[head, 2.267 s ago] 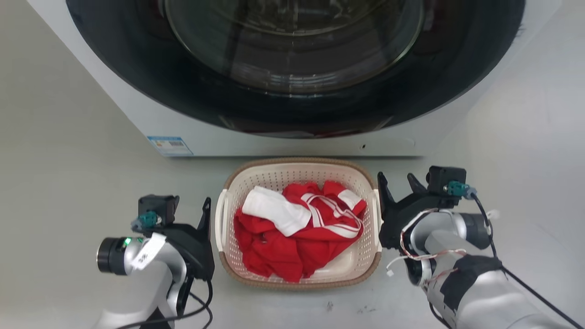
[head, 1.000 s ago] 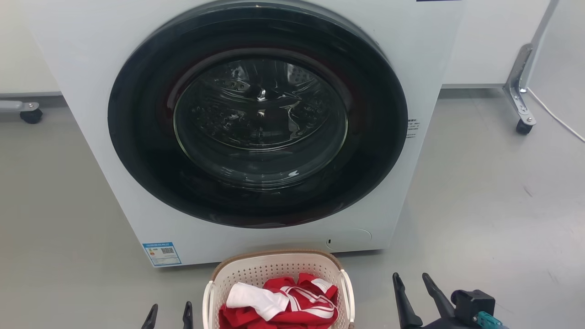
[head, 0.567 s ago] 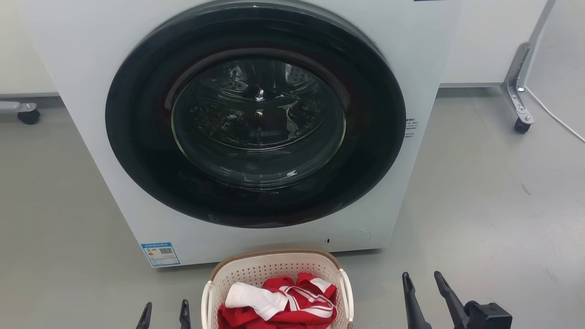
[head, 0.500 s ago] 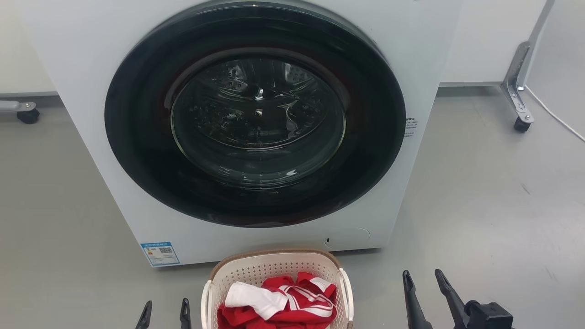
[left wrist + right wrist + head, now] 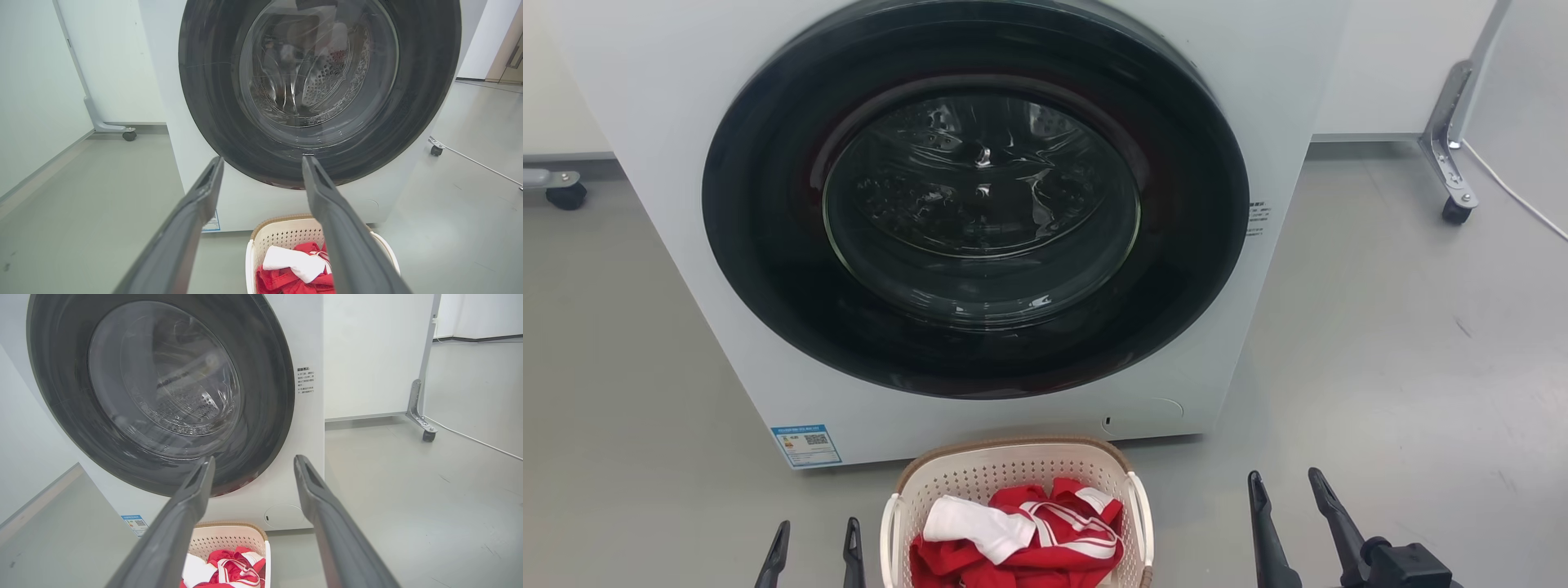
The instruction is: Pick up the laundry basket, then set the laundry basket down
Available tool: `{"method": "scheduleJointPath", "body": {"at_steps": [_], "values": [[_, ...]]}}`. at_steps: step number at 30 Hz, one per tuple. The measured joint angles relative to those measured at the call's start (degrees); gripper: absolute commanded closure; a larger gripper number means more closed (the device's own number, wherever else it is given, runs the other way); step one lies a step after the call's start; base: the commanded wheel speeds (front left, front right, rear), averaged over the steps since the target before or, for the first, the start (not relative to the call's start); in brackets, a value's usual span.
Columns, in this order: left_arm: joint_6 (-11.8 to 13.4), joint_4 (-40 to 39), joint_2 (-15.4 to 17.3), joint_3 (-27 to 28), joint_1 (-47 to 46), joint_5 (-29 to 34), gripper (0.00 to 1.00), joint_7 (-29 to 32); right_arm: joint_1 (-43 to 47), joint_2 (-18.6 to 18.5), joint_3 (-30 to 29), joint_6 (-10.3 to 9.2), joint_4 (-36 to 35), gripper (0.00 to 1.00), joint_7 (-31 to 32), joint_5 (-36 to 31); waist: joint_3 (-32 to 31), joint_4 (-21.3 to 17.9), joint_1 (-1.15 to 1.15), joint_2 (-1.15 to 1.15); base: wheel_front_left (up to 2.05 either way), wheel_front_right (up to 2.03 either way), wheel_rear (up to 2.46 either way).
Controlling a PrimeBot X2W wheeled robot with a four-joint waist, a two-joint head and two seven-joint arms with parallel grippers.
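Withdrawal from cream-white perforated plastic laundry basket (image 5: 1005, 478), down on grey floor (image 5: 1380, 367): left end effector (image 5: 818, 527) and right end effector (image 5: 1284, 475) released, clear of white handles (image 5: 1141, 523); looks finished

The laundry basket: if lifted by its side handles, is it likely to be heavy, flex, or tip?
Probably light: the laundry basket is perforated plastic holding only a few red and white clothes. Walls may flex slightly. With a handle on each side, an even two-sided lift should keep it level.
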Motion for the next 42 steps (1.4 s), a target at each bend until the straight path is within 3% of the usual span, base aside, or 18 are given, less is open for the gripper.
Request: {"method": "scheduleJointPath", "body": {"at_steps": [13,14,25,42], "values": [[0.00,-1.91,-0.30,-0.10,-0.01,2.76,0.00,0.00,0.97,0.85,-1.18,0.00,-2.12,0.00,0.00,-2.05,0.92,-0.22,0.00,0.00,0.00,0.00,0.00],[-0.01,-1.71,-0.35,-0.14,-0.03,2.74,1.00,0.00,0.97,0.87,-1.15,0.00,-1.87,1.00,0.07,-2.08,0.97,-0.23,0.00,0.00,0.00,0.00,0.00],[-0.60,1.89,-0.64,0.14,-0.03,1.08,1.00,0.79,2.24,0.93,-1.87,0.57,1.72,1.00,0.68,-0.07,1.03,-0.19,0.00,0.00,0.00,0.00,0.00],[-3.16,3.90,-0.99,3.03,-1.82,-14.15,1.00,4.74,1.03,1.33,-6.58,3.07,2.88,1.00,4.74,13.84,1.12,0.02,0.00,0.00,0.00,0.00,0.00]]}}
